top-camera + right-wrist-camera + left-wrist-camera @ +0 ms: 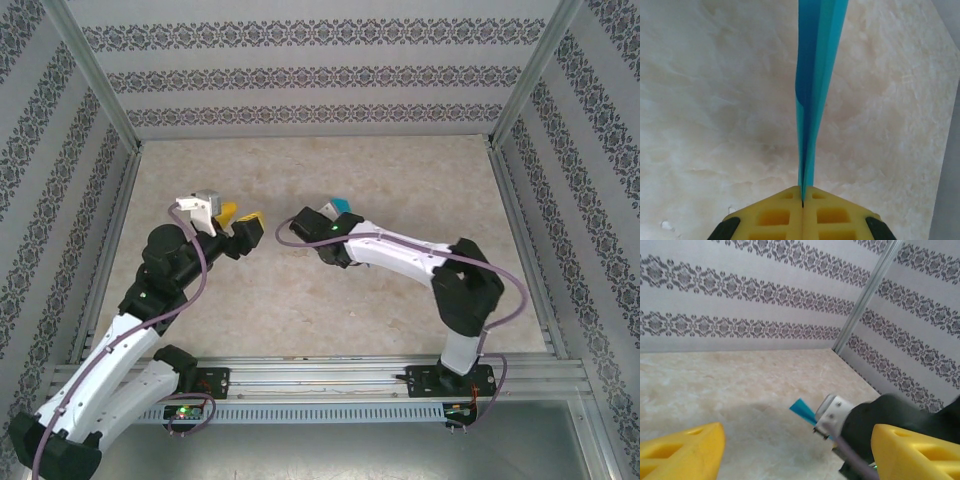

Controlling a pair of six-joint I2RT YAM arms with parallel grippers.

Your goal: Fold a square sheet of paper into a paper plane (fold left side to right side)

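The paper plane (815, 90) is a narrow strip of turquoise-blue paper folded along a centre crease. My right gripper (802, 197) is shut on its near end, and it runs edge-on away from the yellow pads, held above the table. From above, a small blue piece of the paper plane (343, 205) pokes out by the right gripper (333, 213) near the table's middle. My left gripper (240, 216) stands open a short way to its left, facing it. In the left wrist view the wide, blunt end of the paper plane (802, 409) sticks out past the right wrist, beyond the left gripper (797, 455), which holds nothing.
The marbled beige table (400, 170) lies inside patterned walls with metal corner posts (865, 295). The right arm's wrist body and purple cable (855, 455) sit just ahead of the left fingers. A metal rail (330, 378) runs along the near edge.
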